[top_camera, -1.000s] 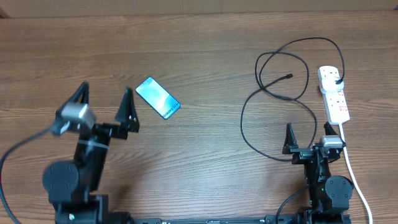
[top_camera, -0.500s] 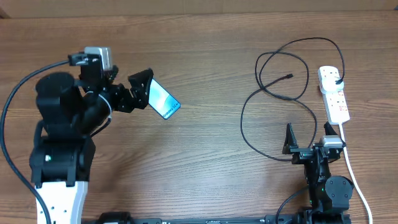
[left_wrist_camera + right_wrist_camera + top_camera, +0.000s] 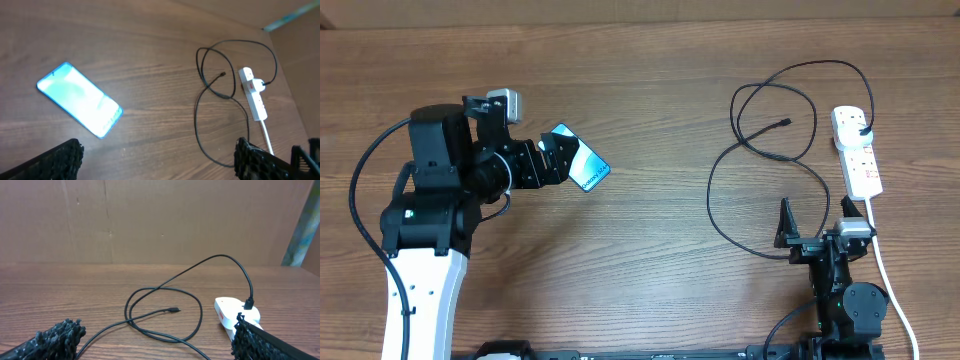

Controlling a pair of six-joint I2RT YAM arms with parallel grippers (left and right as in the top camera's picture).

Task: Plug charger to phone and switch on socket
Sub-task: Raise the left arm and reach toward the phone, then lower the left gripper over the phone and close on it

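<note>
The phone (image 3: 584, 163) lies on the wood table with its cyan screen lit, seen too in the left wrist view (image 3: 80, 99). My left gripper (image 3: 552, 160) is open, right over the phone's left end and above it. The charger (image 3: 760, 155) is a black cable looping at the right; its connector tip (image 3: 786, 123) lies free and its plug (image 3: 863, 127) sits in the socket (image 3: 856, 150). The right wrist view shows the cable (image 3: 165, 312) and socket (image 3: 234, 314). My right gripper (image 3: 816, 222) is open, near the front edge below the loops.
The socket's thick white cord (image 3: 890, 275) runs down the right side past my right arm to the table's front. A cardboard wall (image 3: 150, 220) stands behind the table.
My left arm has swung from the front left up and right, bringing its open gripper over the phone. The right arm, cable and socket have not moved.
</note>
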